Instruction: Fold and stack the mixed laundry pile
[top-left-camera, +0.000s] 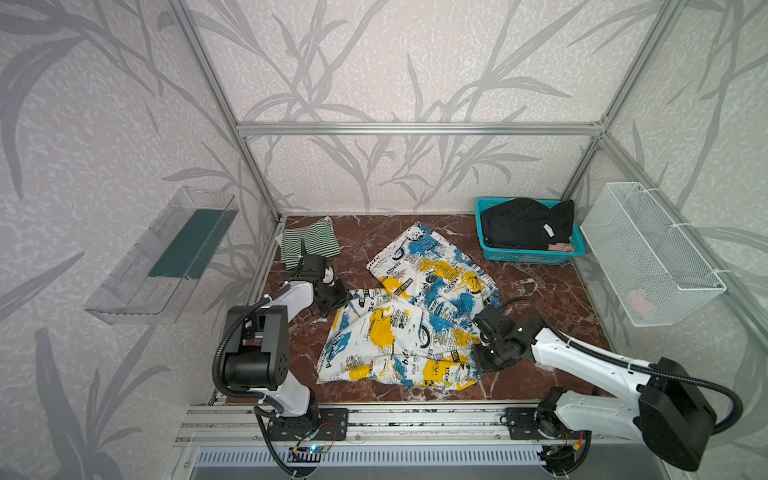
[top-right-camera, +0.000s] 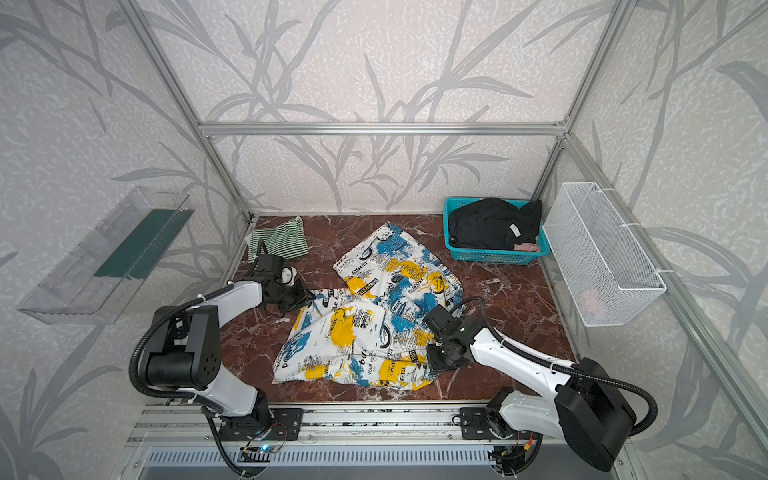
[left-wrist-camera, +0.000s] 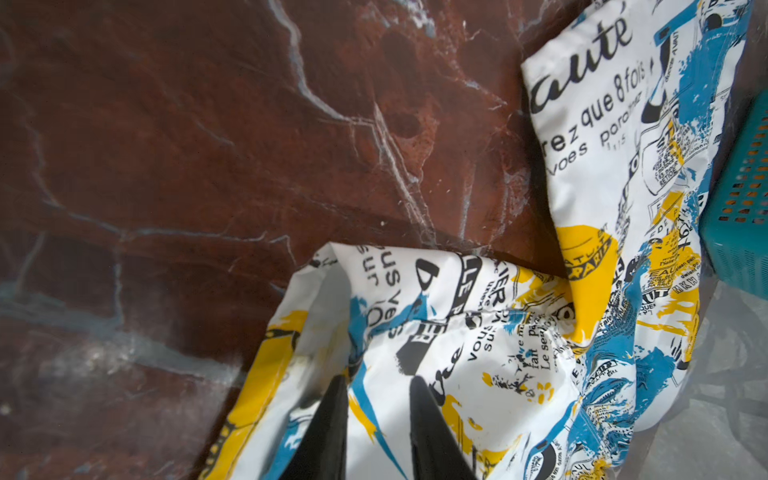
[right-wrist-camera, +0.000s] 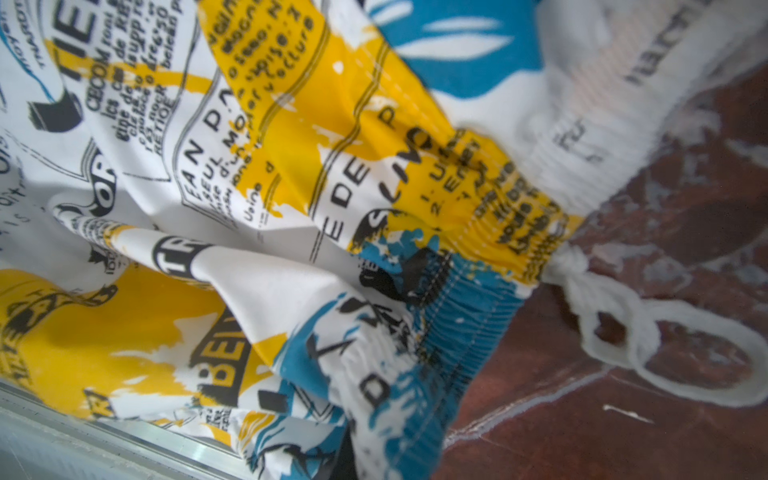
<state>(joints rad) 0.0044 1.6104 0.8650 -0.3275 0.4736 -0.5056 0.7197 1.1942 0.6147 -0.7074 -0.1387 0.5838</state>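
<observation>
The white garment with blue, yellow and black print (top-left-camera: 407, 328) (top-right-camera: 365, 332) lies crumpled mid-table. My left gripper (top-left-camera: 343, 297) (top-right-camera: 305, 297) is at its left edge. In the left wrist view its two black fingers (left-wrist-camera: 336, 419) stand a little apart over the printed cloth (left-wrist-camera: 478, 353), gripper (left-wrist-camera: 378, 380) open. My right gripper (top-left-camera: 478, 351) (top-right-camera: 432, 357) is shut on the garment's elastic waistband (right-wrist-camera: 478, 257), which bunches over the jaws; its white drawstring (right-wrist-camera: 665, 345) hangs free. A green-and-white striped garment (top-left-camera: 309, 243) lies at the back left. A black garment (top-left-camera: 523, 226) and a small pinkish one (top-left-camera: 561, 247) fill the teal basket.
The teal basket (top-left-camera: 528, 257) (top-right-camera: 490, 257) stands at the back right. A white wire basket (top-left-camera: 648, 253) hangs on the right wall and a clear plastic tray (top-left-camera: 162, 257) on the left wall. Aluminium frame posts edge the red marble table (top-left-camera: 540, 291).
</observation>
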